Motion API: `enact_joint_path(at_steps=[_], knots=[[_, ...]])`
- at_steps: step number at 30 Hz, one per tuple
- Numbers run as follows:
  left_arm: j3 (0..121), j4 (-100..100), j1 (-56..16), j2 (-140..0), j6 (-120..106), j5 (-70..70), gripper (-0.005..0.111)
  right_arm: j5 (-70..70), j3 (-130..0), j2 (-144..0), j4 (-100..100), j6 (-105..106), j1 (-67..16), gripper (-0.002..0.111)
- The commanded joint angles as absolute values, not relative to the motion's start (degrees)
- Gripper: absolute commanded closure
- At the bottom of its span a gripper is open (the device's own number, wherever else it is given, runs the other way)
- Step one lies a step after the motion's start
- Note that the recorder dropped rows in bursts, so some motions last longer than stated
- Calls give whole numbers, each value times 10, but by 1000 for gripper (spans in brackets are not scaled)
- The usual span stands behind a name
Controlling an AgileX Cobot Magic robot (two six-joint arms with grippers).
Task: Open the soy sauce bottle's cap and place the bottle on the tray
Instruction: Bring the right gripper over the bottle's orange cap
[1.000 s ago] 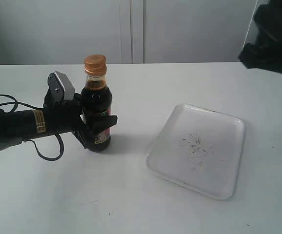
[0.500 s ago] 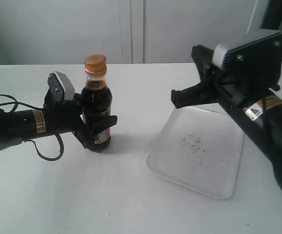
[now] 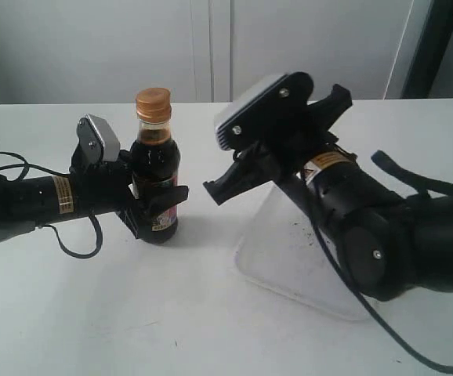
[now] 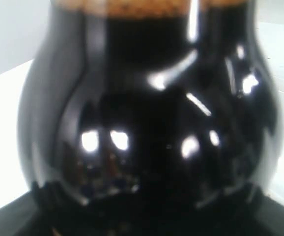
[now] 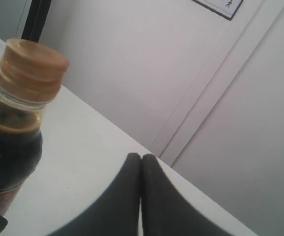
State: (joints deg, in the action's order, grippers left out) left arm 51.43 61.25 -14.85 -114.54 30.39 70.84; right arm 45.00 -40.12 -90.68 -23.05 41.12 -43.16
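The soy sauce bottle [image 3: 155,185] stands upright on the white table, dark liquid inside, its copper-orange cap [image 3: 154,102] down flat on the collar. My left gripper [image 3: 157,210] is shut on the bottle's lower body from the left; the dark glass [image 4: 147,113] fills the left wrist view. My right gripper [image 3: 212,190] hangs in the air to the right of the bottle, fingers pressed together and holding nothing. In the right wrist view the cap [image 5: 30,63] and bottle [image 5: 9,147] show beside the shut gripper [image 5: 141,158]. The white tray [image 3: 289,258] lies right of centre, largely hidden by the right arm.
The right arm's bulky body [image 3: 367,227] covers most of the tray. A black cable [image 3: 77,243] loops under the left arm. White wall panels [image 3: 211,47] stand behind the table's far edge.
The right arm has swept in from the upper right, leftward and down over the tray, toward the bottle. The left gripper and bottle have stayed still.
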Motion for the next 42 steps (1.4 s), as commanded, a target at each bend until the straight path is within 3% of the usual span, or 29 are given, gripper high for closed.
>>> enact_joint_path(at_steps=[1,20,42], knots=[[514,623,-151,-1143,298,700,107,412,-444,-929,-284,496,-451,108],[514,623,-151,-1143,297,700,107,308,-609,-1025,-418,658,-476,108],[514,623,-151,-1143,294,700,107,311,-656,-1027,-514,782,-509,108]])
